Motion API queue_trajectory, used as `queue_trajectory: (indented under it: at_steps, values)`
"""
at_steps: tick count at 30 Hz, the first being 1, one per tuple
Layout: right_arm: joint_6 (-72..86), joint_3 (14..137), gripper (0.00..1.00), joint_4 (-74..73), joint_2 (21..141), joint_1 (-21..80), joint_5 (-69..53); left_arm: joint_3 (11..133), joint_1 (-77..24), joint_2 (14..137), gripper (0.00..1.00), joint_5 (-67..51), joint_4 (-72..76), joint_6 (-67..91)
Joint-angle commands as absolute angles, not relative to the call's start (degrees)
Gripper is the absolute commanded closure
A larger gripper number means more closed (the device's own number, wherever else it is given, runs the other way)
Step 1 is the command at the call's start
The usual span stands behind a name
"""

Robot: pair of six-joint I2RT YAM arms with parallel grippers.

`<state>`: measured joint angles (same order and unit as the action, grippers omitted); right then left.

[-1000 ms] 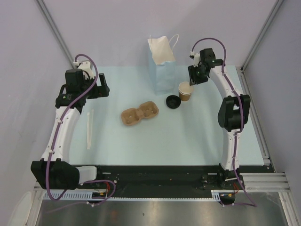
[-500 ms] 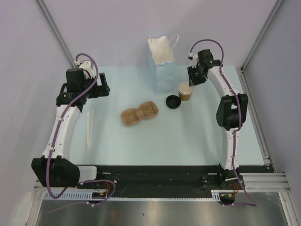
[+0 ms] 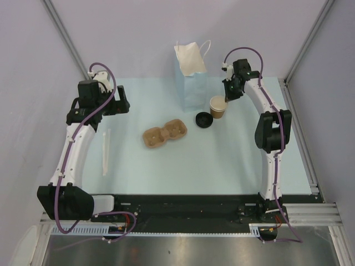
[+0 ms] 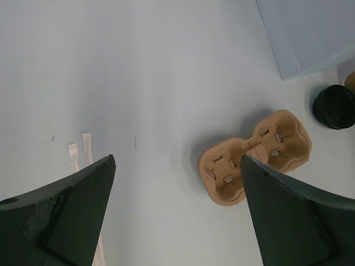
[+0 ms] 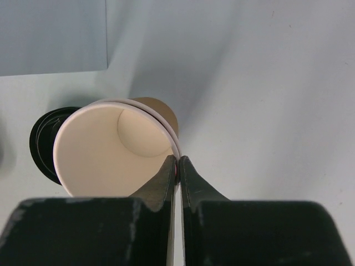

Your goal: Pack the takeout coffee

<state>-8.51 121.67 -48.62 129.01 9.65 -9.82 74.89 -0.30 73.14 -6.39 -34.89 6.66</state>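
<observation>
Pinching the rim of the open tan cup (image 5: pixel 116 147) — one finger inside, one outside — the right hand (image 5: pixel 177 166) is holding it toward the counter's (image 3: pixel 222 160) far edge, right of the middle; whether it is resting or lifted is hard to say. The black lid (image 3: pixel 204 119) is lying just beside it. The left hand (image 3: pixel 123 102) is hanging spread near the left edge.

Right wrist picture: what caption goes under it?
Right fingers pinch the rim of the empty paper cup, black lid beside it.
</observation>
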Motion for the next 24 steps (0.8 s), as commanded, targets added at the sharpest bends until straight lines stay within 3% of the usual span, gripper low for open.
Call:
queue_trajectory:
  at_steps: [1, 9, 13, 17, 24]
  values:
    - [-8.00, 124.63, 1.00, -48.60, 128.15, 9.49, -9.40, 77.87, -0.18, 72.95, 0.01, -6.86, -34.80, 7.38]
    - [-8.79, 121.82, 1.00, -52.29, 120.33, 5.37, -15.02, 76.82, -0.18, 69.62, 0.00, -12.73, -34.54, 3.17]
    - [-8.88, 116.91, 1.00, -53.70, 114.79, 2.99, -20.90, 73.84, -0.18, 65.31, 0.00, -33.23, -32.79, 0.09]
    - [-9.05, 110.58, 1.00, -54.93, 109.00, 2.20, -25.13, 69.35, -4.99, 62.14, 0.01, -39.11, -29.19, 1.31]
    - [-8.88, 93.18, 1.00, -52.13, 97.22, 6.40, -26.81, 67.50, -22.20, 68.54, 0.19, -34.20, -22.60, 8.25]
